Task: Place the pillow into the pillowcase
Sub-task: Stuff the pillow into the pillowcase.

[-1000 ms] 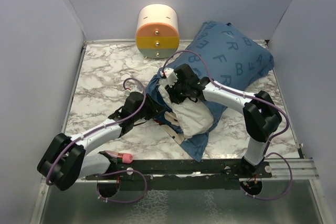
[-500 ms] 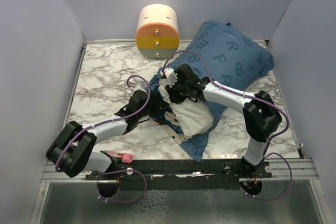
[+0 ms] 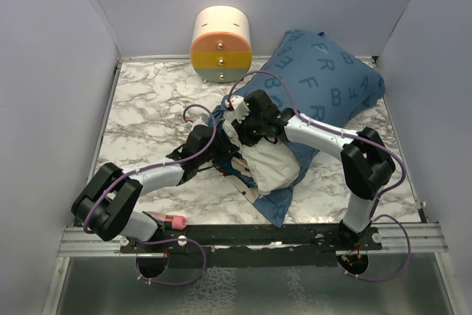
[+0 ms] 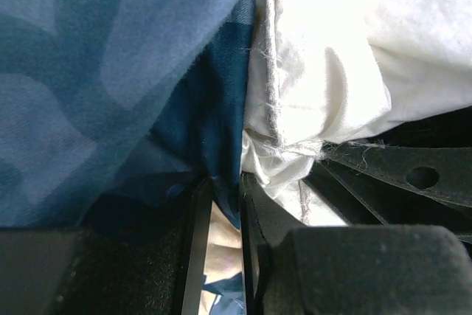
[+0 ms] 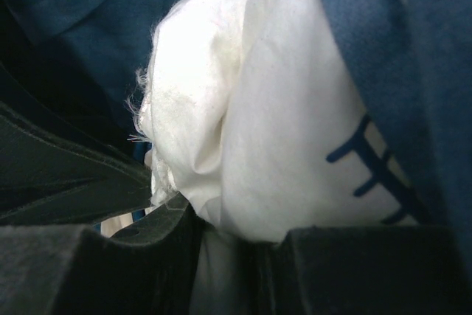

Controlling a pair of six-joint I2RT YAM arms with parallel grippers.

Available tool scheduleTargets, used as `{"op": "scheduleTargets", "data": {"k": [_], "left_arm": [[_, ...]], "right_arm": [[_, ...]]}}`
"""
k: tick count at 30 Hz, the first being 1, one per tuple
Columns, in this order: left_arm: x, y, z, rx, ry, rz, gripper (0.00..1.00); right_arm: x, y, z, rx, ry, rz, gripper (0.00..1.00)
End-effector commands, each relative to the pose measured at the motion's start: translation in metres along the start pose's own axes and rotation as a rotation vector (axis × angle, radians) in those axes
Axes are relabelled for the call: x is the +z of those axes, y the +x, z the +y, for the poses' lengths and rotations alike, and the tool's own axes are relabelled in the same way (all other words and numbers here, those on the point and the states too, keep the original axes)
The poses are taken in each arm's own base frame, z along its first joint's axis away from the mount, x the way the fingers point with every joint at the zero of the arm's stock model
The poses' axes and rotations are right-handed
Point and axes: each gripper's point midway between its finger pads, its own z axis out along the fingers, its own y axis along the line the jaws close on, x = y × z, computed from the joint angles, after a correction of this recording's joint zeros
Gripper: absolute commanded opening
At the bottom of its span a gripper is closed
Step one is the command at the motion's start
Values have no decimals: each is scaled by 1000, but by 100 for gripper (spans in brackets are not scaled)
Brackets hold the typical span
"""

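White pillow (image 3: pixel 274 169), blue letter-printed pillowcase (image 3: pixel 324 71), grey-veined white marble table (image 3: pixel 147 101).

Overhead camera looks down; both wrist cameras sit close against the pillow (image 3: pixel 271 169).

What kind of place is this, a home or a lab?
Most likely a lab test cell, not a home: plain grey panel walls box in a marble-patterned tabletop, and both robot arms are bolted to a black metal rail.
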Motion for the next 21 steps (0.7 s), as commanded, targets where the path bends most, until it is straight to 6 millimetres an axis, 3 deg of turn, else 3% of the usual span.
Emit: {"op": "scheduleTargets", "data": {"k": [1,4,8,11,13,16,21], "left_arm": [[1,14,9,28,-39,57,23],[7,19,13,35,-50,83,24],[17,26,17,53,-68,125,36],[23,28,20,63,-84,136,37],[26,28,20,65,-88,138,30],[22,25,13,63,-63,122,0],[-8,8,-18,127,-23,95,0]], "right_arm": [[17,62,-4,69,-6,196,22],[19,63,-4,69,-8,199,22],[20,65,-4,72,-8,205,22],[20,65,-5,73,0,208,22],[20,66,-7,75,13,214,22],[23,71,-13,84,47,240,22],[25,96,-37,133,173,327,14]]}}
